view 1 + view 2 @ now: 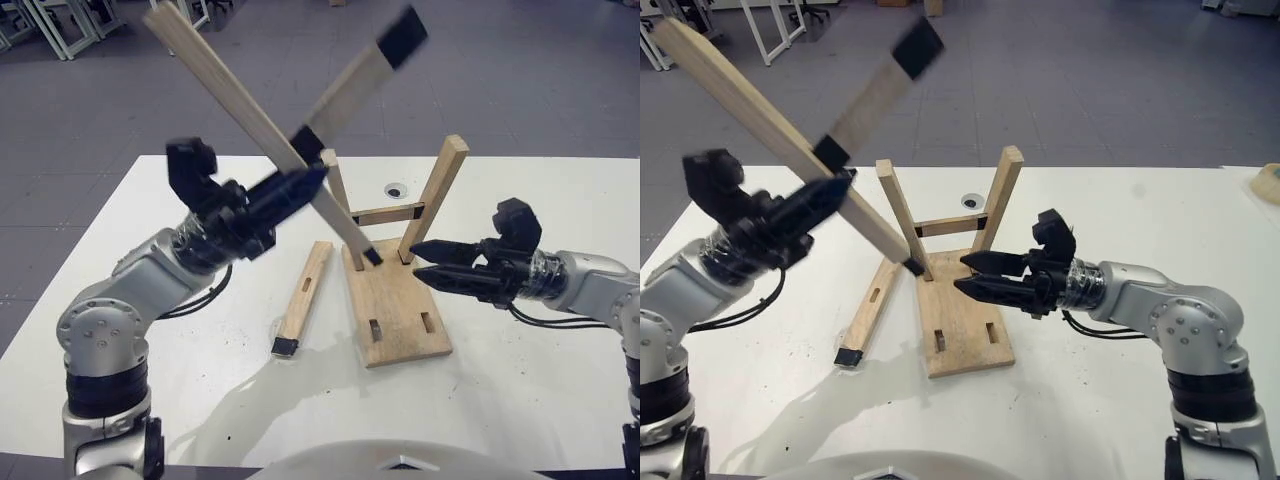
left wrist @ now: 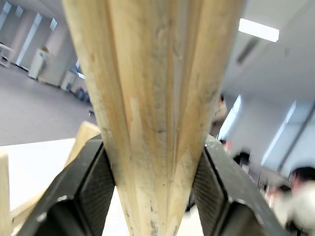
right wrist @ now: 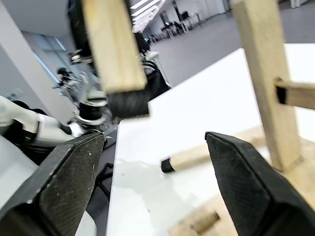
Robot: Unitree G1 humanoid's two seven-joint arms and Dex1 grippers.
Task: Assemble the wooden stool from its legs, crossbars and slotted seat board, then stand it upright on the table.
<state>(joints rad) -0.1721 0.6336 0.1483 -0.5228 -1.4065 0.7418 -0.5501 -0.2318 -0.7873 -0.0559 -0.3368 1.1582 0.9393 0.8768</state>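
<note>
Wooden leg (image 2: 152, 123) between left fingers (image 2: 91, 194)

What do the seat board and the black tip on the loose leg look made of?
Seat board: pale wood, matte and seemingly unvarnished, with visible grain. Black tip on the loose leg: matte black, possibly a rubber or plastic cap, though paint or tape can't be ruled out.

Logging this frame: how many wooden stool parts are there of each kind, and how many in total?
Legs: 4, namely two standing legs, one loose leg, one held leg in the left gripper
Crossbars: 2, namely the joined crossbar and the raised crossbar
Seat board: 1
Total: 7
</note>
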